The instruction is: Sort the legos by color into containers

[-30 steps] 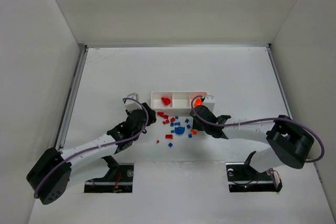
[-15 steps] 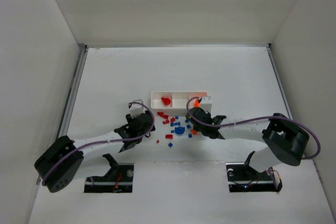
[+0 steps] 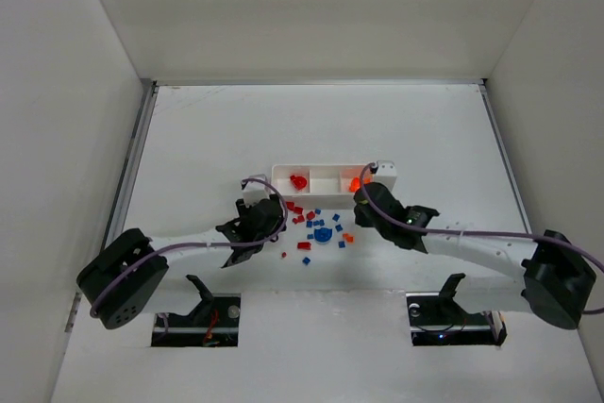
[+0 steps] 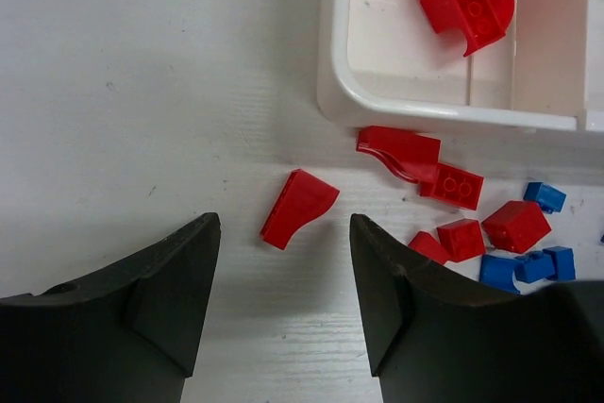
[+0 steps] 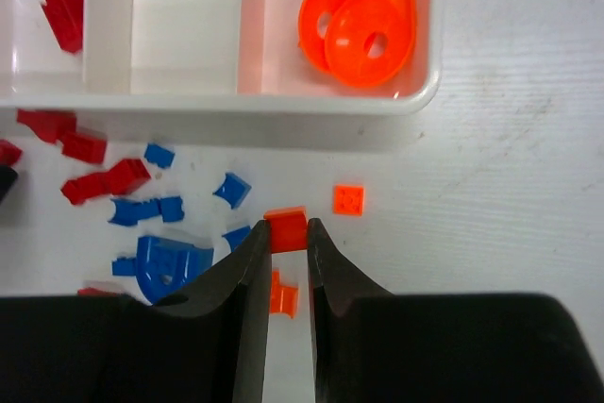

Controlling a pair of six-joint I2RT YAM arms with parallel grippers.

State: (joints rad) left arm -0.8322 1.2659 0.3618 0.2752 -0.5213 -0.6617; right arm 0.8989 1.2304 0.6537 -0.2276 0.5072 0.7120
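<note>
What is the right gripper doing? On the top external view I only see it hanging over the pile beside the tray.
Observer: On the right wrist view, the right gripper is shut on an orange brick, held at its fingertips. The brick is lifted.
Operator: And the left one?
Observer: The left gripper is open. A red curved piece lies on the table just ahead of the gap, untouched.
Operator: What is the orange blob in the tray?
Observer: Two overlapping orange discs, each with a hole, in the end compartment of the tray.
</note>
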